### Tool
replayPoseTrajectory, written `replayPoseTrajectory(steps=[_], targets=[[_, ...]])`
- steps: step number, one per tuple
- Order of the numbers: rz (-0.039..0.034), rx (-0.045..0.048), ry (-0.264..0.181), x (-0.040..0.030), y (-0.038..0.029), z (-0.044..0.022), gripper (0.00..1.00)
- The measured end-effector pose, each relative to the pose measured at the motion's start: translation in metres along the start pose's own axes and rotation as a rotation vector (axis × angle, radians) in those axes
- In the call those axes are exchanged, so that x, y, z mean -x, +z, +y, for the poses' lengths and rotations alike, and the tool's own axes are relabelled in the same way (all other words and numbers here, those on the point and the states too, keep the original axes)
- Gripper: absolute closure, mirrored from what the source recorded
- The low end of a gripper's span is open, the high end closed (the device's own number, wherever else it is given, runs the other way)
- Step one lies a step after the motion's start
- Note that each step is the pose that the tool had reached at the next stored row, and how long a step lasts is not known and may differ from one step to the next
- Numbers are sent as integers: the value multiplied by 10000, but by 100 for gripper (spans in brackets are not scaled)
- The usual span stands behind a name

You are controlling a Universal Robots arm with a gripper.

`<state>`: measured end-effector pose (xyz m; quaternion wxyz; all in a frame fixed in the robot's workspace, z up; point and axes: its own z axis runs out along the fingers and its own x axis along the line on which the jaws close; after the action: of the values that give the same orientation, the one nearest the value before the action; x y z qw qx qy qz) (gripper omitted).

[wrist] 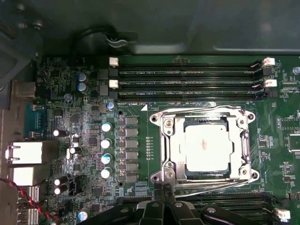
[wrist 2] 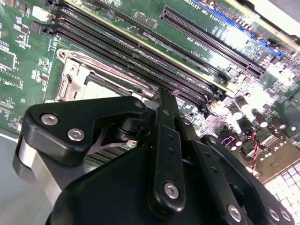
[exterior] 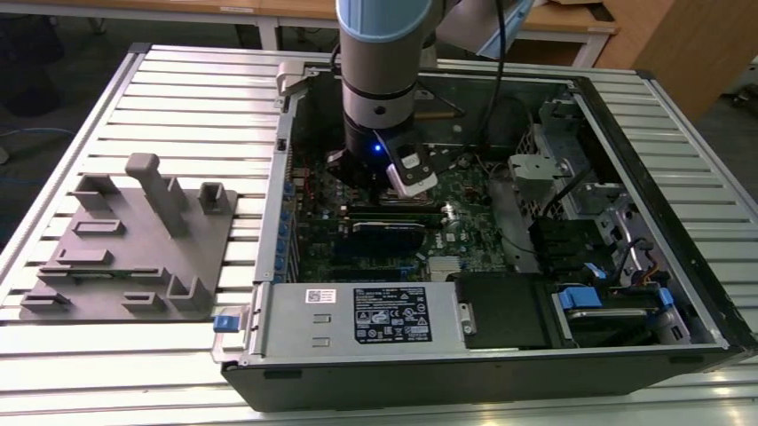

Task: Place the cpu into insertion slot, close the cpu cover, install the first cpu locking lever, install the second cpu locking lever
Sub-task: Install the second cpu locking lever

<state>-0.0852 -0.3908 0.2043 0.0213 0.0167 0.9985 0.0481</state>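
Over the socket point(wrist: 205, 145): your claw point(wrist: 159, 190) closed, holding nothing, tips beside a lever.
Chip point(wrist: 206, 148) seated under cover point(wrist: 170, 140); any sideways slip could scrape the board point(wrist: 136, 145).

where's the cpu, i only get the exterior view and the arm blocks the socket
observer: in the first wrist view the cpu lies flat on the board, silver top up.
operator: is the cover down
observer: yes, the cover lies flat as a frame around the cpu, whose top shows through the cut-out.
operator: and the gripper
observer: the gripper is at the cover's edge, right by the wire lever that runs along that side.
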Motion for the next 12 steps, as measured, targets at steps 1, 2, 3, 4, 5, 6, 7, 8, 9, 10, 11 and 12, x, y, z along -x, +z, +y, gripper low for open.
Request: replayPoseTrajectory(steps=[1,2,3,4,5,6,7,8,9,10,11,12], targets=[[2,72,3,-3,1,-5,90],[5,156,8,-6,4,-9,90],[6,214,10,-8,6,-13,90],[8,255,12,-10,8,-17,90],[9,290,13,-10,10,-20,90],[9,315,15,-11,11,-23,90],[10,341,16,-12,14,-26,90],[12,385,17,-14,18,-29,90],[13,423,18,-16,23,-33,90],[14,450,20,-17,27,-37,90],[14,466,21,-17,29,-40,90],[14,469,22,-17,30,-40,90]])
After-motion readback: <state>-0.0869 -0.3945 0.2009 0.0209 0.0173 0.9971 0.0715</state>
